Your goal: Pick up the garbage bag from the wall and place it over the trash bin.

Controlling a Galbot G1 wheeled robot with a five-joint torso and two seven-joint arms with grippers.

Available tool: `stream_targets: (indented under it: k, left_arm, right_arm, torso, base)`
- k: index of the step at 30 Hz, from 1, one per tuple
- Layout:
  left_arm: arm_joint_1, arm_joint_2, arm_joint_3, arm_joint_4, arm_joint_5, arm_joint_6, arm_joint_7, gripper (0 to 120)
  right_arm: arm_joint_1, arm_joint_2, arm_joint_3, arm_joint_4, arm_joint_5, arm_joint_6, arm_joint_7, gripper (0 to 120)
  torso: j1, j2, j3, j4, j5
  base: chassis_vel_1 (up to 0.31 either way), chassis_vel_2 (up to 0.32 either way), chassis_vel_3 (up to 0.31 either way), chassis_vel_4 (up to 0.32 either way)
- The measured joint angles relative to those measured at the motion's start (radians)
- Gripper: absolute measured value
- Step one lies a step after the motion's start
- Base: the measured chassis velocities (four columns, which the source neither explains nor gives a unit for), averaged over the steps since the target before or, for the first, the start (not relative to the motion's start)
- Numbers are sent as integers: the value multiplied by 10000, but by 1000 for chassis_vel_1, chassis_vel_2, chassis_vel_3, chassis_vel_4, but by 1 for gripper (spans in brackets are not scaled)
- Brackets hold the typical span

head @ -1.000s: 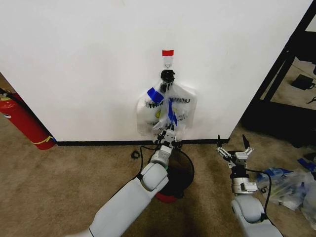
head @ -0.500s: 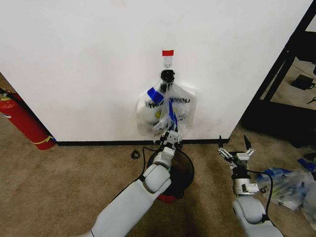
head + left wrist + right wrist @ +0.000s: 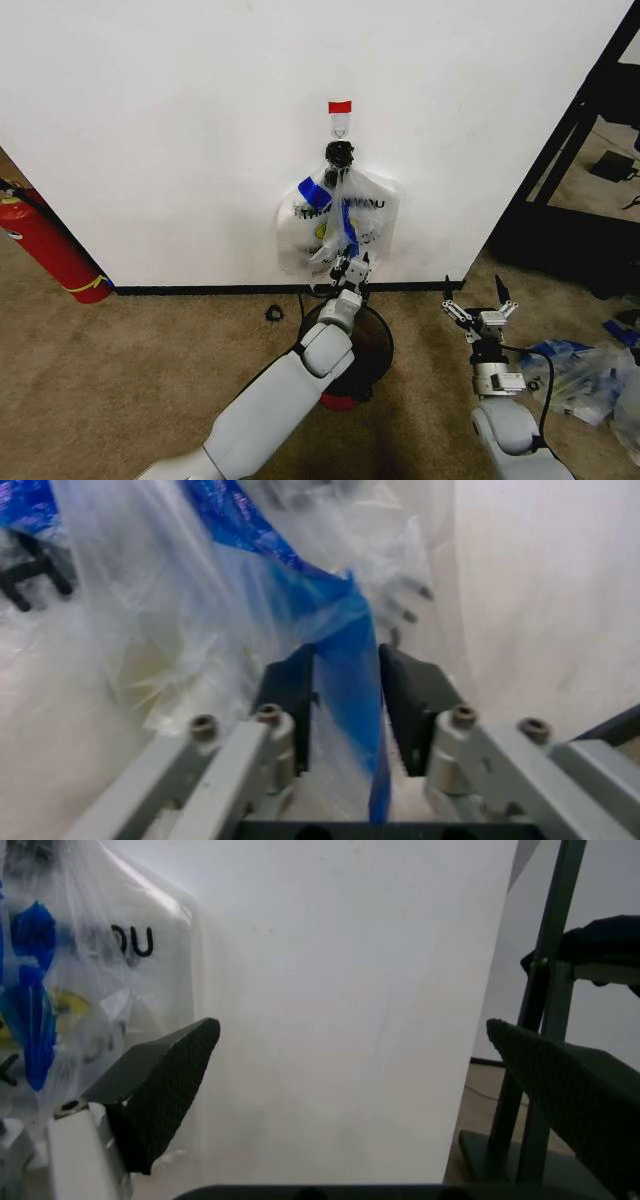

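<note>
Blue tape on the garbage bag (image 3: 345, 630) is hanging vertically between the parted, not yet clamped jaws of the left claw (image 3: 345, 705), against the wall (image 3: 150, 130) above the trash bin (image 3: 372, 345). The right claw (image 3: 480, 303) is idling wide apart, farther off.

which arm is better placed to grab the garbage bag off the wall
Left. The left hand is at the garbage bag, its open fingers straddling the bag's blue tape strip. The right hand is open too, but off to the side, apart from the bag, low by the wall.
</note>
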Motion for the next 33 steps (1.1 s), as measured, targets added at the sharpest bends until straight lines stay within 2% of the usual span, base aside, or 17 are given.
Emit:
stream_targets:
  k: [3,6,7,13,17,21,24,31,33]
  left_arm:
    - [19,40,-113,0,1,-6,-51,11]
    - [37,53,-161,-2,-5,-27,-64,7]
    - [99,107,-272,-106,-46,-65,-75,0]
    - [458,513,-540,-901,-818,-308,-56,0]
    - [1156,1104,-932,-1981,-1667,-805,442,0]
    - [1486,1419,-1150,-2298,-1708,-1409,998,0]
    - [1823,1719,-1418,-2524,-1695,-1961,1421,0]
    - [2071,1950,-1843,-2628,-1528,-2094,1513,0]
    - [2108,1979,-1941,-2679,-1519,-2094,1512,0]
  right_arm:
    - [47,-12,-1,-65,14,3,1,99]
    - [65,-12,-11,-86,16,5,2,99]
    - [114,-11,-48,-122,22,4,3,99]
    - [442,-103,-301,-302,289,-13,-128,99]
    - [1197,-636,-1059,-461,2498,-144,-2002,99]
    - [1782,-1008,-1649,-563,3550,-457,-2965,99]
    - [2835,-1619,-2787,-848,4404,-1137,-3687,98]
    - [4731,-2230,-4326,-1799,4471,-1579,-4120,97]
    - [5361,-2331,-4819,-2240,4403,-1589,-4261,93]
  torso:
    - [0,0,0,0,0]
    - [0,0,0,0,0]
    - [0,0,0,0,0]
    - [0,0,0,-1,0]
    - [-1,1,0,2,0]
    - [-1,0,0,5,-2]
    - [-1,0,0,1,-1]
    - [-1,0,1,1,-1]
    - [-1,0,1,-2,0]
  base:
    - [0,0,0,0]
    - [0,0,0,0]
    - [0,0,0,0]
    - [0,0,0,0]
    - [0,0,0,0]
    - [0,0,0,0]
    - [0,0,0,0]
    - [0,0,0,0]
    - [0,0,0,0]
